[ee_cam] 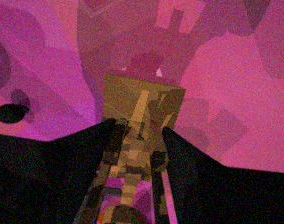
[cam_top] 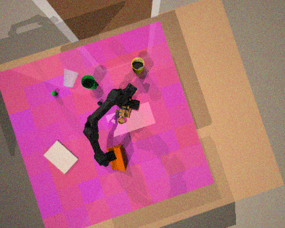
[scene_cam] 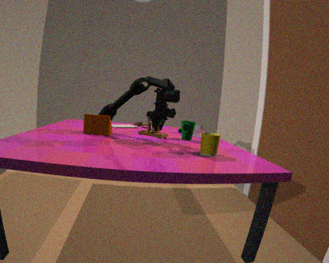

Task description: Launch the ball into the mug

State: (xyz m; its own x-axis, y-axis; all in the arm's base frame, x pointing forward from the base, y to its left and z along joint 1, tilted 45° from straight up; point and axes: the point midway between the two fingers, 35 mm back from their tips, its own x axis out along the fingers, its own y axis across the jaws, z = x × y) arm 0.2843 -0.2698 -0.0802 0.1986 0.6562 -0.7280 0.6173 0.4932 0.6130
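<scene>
The yellow mug (cam_top: pixel 138 71) (scene_cam: pixel 210 144) stands upright near the table's far right part in the top view. The tan catapult (cam_top: pixel 122 120) (scene_cam: pixel 153 134) (ee_cam: pixel 118 97) is held up off the table under the arm; its flat base end points up in the wrist view. My gripper (ee_cam: pixel 139 126) (scene_cam: pixel 160 128) points down and is shut on the catapult's frame, a finger on each side. A small green ball (cam_top: pixel 54 93) and a small dark ball (cam_top: pixel 99 103) lie on the table left of the catapult. Whether the catapult's cup holds anything is unclear.
A green mug (cam_top: pixel 89 81) (scene_cam: pixel 187 130) stands left of the yellow one. A pale translucent block (cam_top: pixel 70 78) is beside it. An orange box (cam_top: pixel 119 160) (scene_cam: pixel 97 125) stands near the arm's base, with a white flat box (cam_top: pixel 61 157) (scene_cam: pixel 123 126) to its left.
</scene>
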